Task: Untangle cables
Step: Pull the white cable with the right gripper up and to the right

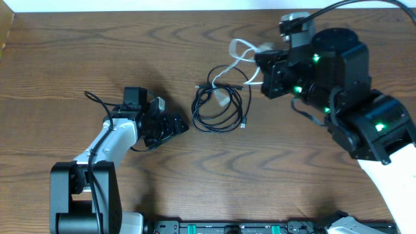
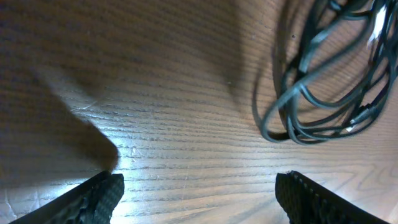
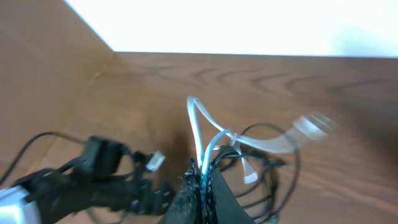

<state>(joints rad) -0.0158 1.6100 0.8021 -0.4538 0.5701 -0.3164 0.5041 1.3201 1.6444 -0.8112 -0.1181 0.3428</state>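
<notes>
**Left gripper.** My left gripper (image 1: 177,126) sits low over the wooden table (image 1: 78,52), pointing toward 2 o'clock in the overhead view. In the left wrist view its two fingers (image 2: 99,196) appear at the lower corners of the frame, with bare wood between them. The jaws stand wide apart and hold nothing.

**Right gripper.** My right gripper (image 1: 259,65) is at 2 o'clock from the table centre. In the right wrist view the two fingers are pressed together, clamped on the white cord (image 3: 198,127). The cord leaves the fingertips, rises in a narrow loop toward 12 o'clock, and sends a second strand toward 3 o'clock. That strand ends in a pale shape too blurred to identify.

**Cables.**
- The black cables (image 1: 218,105) lie on the table near its centre as a loose coil of several overlapping loops. The coil is at 2 o'clock from my left gripper, near it but not touching. In the left wrist view the coil (image 2: 323,93) fills the upper right corner.
- A small plug end lies at the coil's 4 o'clock edge.
- In the overhead view the white cord (image 1: 240,49) loops at 1 o'clock from the coil, just beside my right fingers.
- A short white stretch crosses the coil's upper part. I cannot tell whether it joins the clamped cord.
</notes>
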